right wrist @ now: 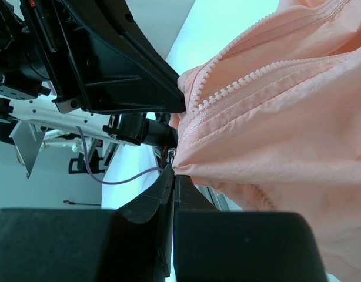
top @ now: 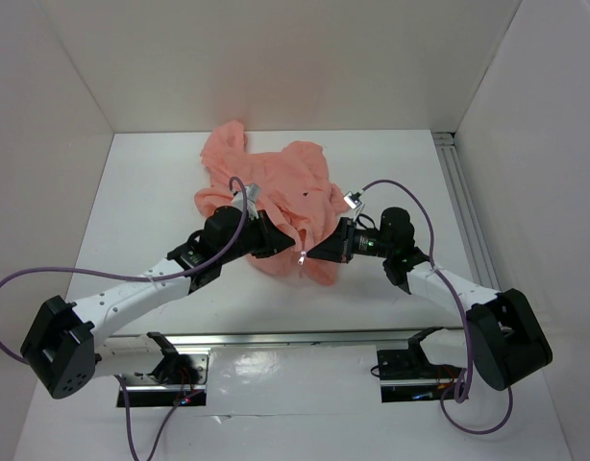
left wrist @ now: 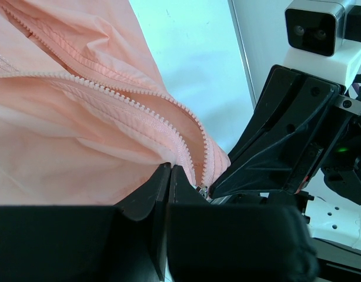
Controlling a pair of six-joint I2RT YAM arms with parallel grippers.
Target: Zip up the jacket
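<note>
Salmon-pink thin fabric jacket (top: pixel 276 182) lies crumpled mid-back on white table (top: pixel 141 202), pale zip teeth (left wrist: pixel 110 88) parted; left gripper (left wrist: pixel 170 170) and right gripper (right wrist: pixel 173 176), 2 pinches on its lower hem; zipping not begun.

jacket (top: pixel 281 178): thin matt salmon cloth, creased. zipper teeth (left wrist: pixel 104 89): pale, look plastic. left hand (left wrist: pixel 169 176), right hand (right wrist: pixel 172 182): matt black plastic. counter (top: pixel 146 197): smooth white, faint sheen.

The right gripper (right wrist: pixel 171 174), jaws pressed together at lower centre, pinches the edge of the pink jacket (right wrist: pixel 280 135), while the left gripper (right wrist: pixel 179 109) meets the fabric beside the zipper teeth (right wrist: pixel 239 88).
</note>
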